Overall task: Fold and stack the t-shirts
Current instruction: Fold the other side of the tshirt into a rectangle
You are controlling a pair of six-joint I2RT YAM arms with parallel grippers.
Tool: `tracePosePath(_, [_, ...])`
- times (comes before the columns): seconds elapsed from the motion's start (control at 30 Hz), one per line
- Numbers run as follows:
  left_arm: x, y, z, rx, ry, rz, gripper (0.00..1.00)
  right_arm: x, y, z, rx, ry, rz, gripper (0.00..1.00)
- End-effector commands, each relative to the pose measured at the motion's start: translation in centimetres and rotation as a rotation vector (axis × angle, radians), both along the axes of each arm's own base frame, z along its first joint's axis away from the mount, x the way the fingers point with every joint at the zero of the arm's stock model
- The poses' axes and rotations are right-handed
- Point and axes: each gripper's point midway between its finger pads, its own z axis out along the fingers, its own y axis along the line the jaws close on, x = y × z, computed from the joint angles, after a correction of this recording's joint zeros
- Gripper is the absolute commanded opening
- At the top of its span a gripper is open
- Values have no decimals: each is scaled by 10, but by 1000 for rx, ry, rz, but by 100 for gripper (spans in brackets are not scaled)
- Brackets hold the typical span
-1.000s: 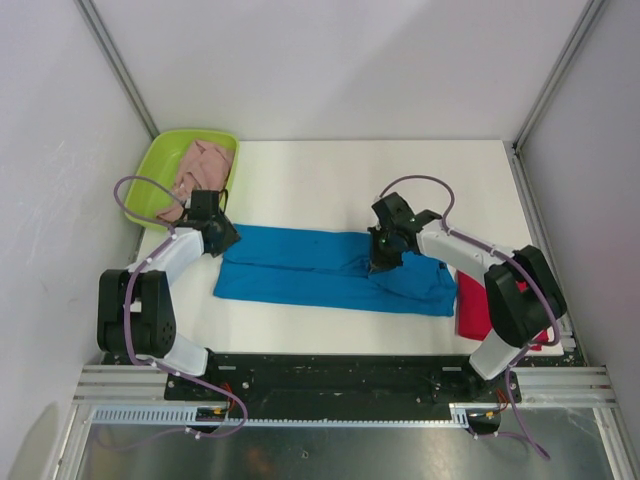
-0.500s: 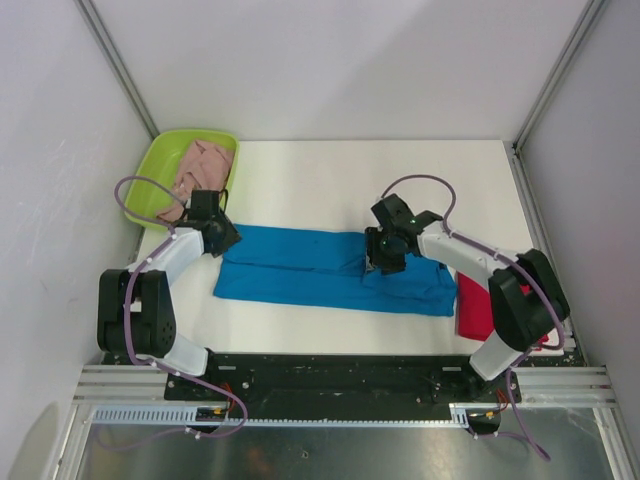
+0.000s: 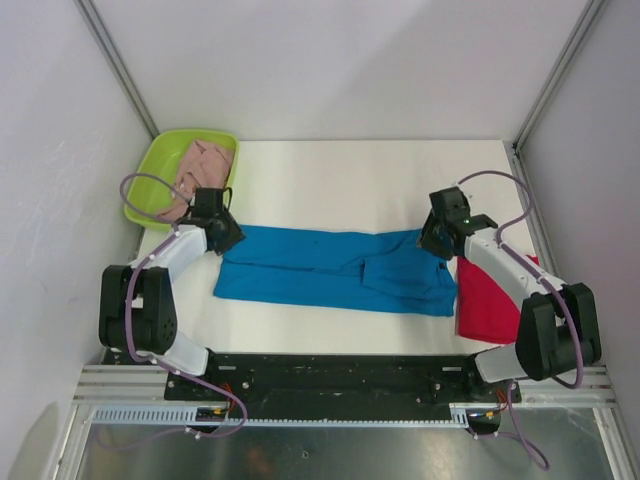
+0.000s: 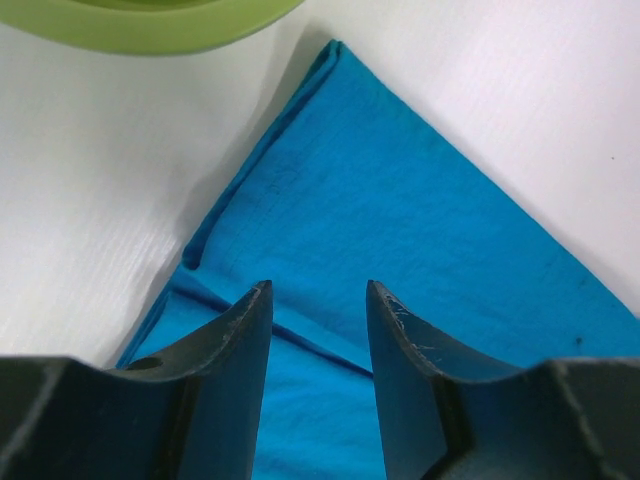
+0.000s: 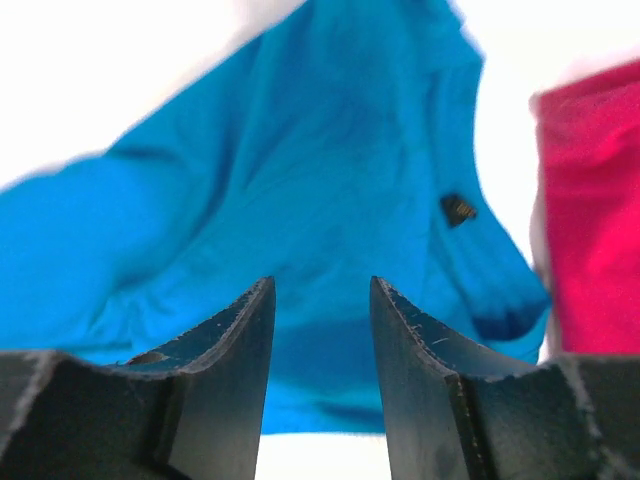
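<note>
- Table (image 3: 350, 170): white top, with all three t-shirts seen at its left, middle and right.
- Blue t-shirt (image 3: 310, 265): laid flat as a long folded band on the near half of the table. Its long axis runs left to right, slightly skewed, with the left end farther back and the right end nearer. A smaller flap is seen folded over near the right end.
- Red t-shirt (image 3: 490, 305): at the near right edge, just beside the blue one's right end and partly covered by the right arm. Its long axis runs roughly near to far.
- Lime-green tray (image 3: 165, 160): at the far left corner. The pink t-shirt (image 3: 205, 160) is bunched inside it, so no axis can be told.
- Left gripper (image 4: 318, 290): held over the blue shirt's far left corner. The jaws are parted moderately with nothing between them, and the tray rim is just beyond.
- Right gripper (image 5: 322, 285): held above the blue shirt's far right corner. The jaws are parted moderately and nothing is gripped. The red cloth is seen to its right.
</note>
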Motion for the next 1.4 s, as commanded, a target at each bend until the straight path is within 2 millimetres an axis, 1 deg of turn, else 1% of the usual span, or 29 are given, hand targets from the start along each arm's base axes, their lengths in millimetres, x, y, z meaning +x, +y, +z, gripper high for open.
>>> tracePosePath(0.0, [18,-12,16,-19,-44,-33,47,42,-35,5,-20,-115,-139,47])
tracePosePath(0.13, [32,-28,19,-31,-60,-92,48,61,-57,-1,-11,-140,-171,47])
tracePosePath(0.2, [37,-36,14,-38,-50,-111,48,67,-61,-5,-16,-144,-170,47])
tracePosePath(0.3, [46,-44,8,-44,-42,-131,47,72,-63,-14,-15,-130,-156,48])
tracePosePath(0.47, [61,-47,-6,-38,-19,-137,47,77,-63,-25,-16,-118,-141,48])
tracePosePath(0.57, [67,-45,-14,-19,-4,-133,46,79,-66,-30,-21,-112,-145,47])
tracePosePath(0.73, [68,-36,-34,22,38,-99,45,83,-66,-40,-22,-96,-143,45])
tracePosePath(0.83, [63,-33,-45,33,65,-79,45,82,-66,-47,-21,-79,-144,40])
tracePosePath(0.97, [59,-30,-55,42,90,-65,45,80,-65,-53,-20,-61,-146,31])
tracePosePath(1.03, [58,-29,-56,47,94,-57,44,80,-68,-54,-21,-55,-153,23])
tracePosePath(1.13, [57,-25,-56,59,97,-42,44,77,-75,-53,-28,-48,-176,6])
tracePosePath(1.17, [56,-24,-57,61,101,-36,44,76,-78,-51,-33,-48,-187,3])
tracePosePath(1.23, [55,-21,-57,66,105,-26,44,72,-86,-45,-38,-47,-214,1])
tracePosePath(1.37, [54,-18,-57,73,112,-15,44,63,-98,-37,-62,-38,-248,0])
